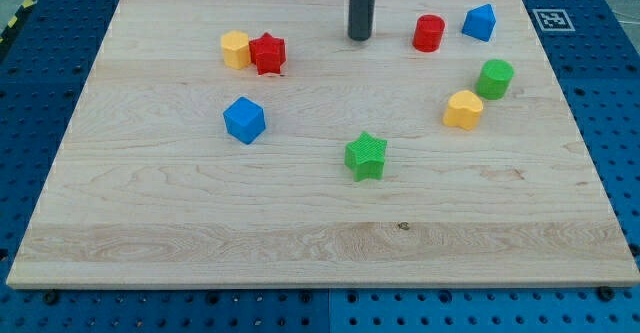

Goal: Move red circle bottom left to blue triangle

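The red circle (428, 33) stands near the view's top right on the wooden board (180, 223). The blue triangle (480, 22) is just to its right and slightly higher, a small gap between them. My tip (360, 37) is to the left of the red circle, about a block's width and a half away, touching no block.
A green circle (494, 78) and a yellow heart-like block (463, 109) sit below the blue triangle. A green star (366, 156) is mid-board. A blue cube (244, 120), a red star (267, 53) and a yellow block (235, 49) are at the left.
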### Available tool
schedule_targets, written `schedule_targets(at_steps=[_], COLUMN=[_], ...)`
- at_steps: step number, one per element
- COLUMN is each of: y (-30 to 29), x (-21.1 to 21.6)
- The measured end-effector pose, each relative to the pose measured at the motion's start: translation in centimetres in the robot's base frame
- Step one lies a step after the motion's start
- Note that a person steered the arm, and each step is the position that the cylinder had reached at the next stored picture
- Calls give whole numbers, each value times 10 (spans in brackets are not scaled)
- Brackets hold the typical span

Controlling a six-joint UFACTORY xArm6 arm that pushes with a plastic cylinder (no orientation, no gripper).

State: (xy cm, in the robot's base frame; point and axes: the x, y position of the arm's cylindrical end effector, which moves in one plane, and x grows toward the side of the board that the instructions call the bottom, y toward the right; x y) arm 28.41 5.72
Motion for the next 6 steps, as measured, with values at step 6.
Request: schedule_targets(at_steps=[6], y=[82], x=[-12])
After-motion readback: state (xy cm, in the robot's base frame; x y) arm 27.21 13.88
